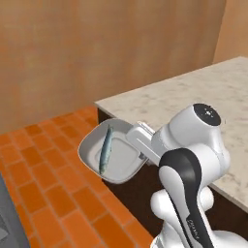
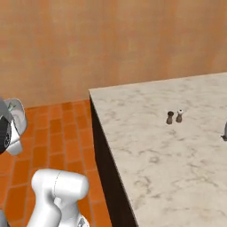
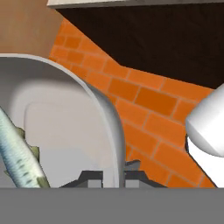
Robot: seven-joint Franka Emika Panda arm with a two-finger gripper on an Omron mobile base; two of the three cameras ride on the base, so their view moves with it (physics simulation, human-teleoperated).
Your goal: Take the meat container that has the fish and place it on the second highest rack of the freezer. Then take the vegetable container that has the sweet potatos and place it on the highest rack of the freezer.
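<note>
We see our jaws clamped on the rim of the meat container [image 1: 114,152], holding it up over the brick floor [image 1: 43,189], left of the worktop [image 1: 203,92]. The fish [image 1: 105,150] lies inside.

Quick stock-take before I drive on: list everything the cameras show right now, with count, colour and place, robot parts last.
meat container: one, grey-white, held up in the air off the counter's corner, rim pinched by the gripper
fish: one, silvery blue-grey, lying inside the container
counter: one, pale marble top, dark sides
shakers: two, one dark, one light, standing side by side on the counter
floor: orange brick tiles
wall: tan, wood-like
gripper: one, dark fingertips either side of the container's rim
arm: one, white with dark joints
</note>
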